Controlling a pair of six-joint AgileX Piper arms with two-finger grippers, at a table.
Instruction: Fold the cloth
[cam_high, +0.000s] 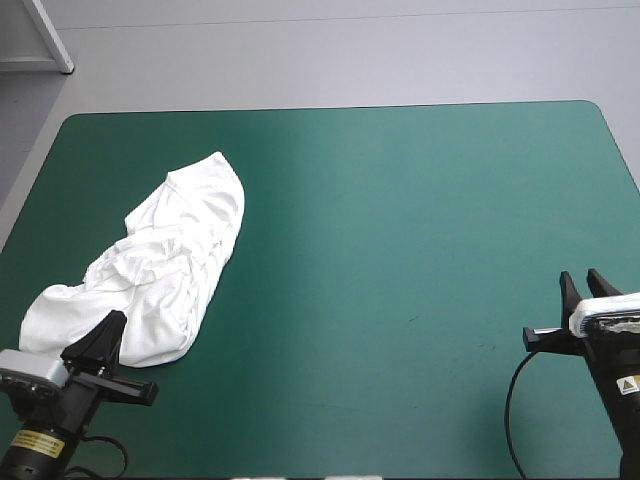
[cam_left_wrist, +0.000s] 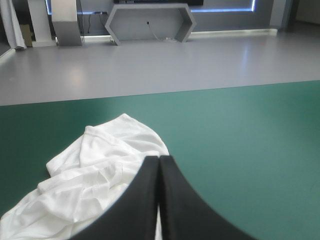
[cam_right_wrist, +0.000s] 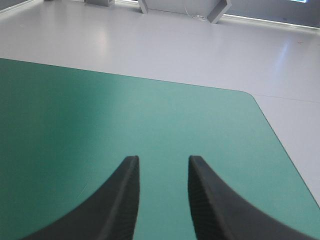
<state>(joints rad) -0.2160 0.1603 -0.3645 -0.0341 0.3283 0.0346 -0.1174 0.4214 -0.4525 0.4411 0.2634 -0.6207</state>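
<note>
T-shirt (cam_high: 170, 270), crumpled on the near-left part of the teal-green worktop (cam_high: 420, 200), is judged light, soft and limp; grip a hem or sleeve edge. Left tool (cam_left_wrist: 160, 160): clenched, empty, over its near end. Right tool (cam_right_wrist: 163, 160): released, well apart.

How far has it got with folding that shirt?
Nothing looks done yet: the T-shirt lies in a crumpled heap near the table's left edge, with no fold in it. In hand: the left gripper, shut, sits at the heap's near end; whether it pinches cloth is unclear. The right gripper is open over bare cover, far off. Left: spreading flat and every fold.
</note>
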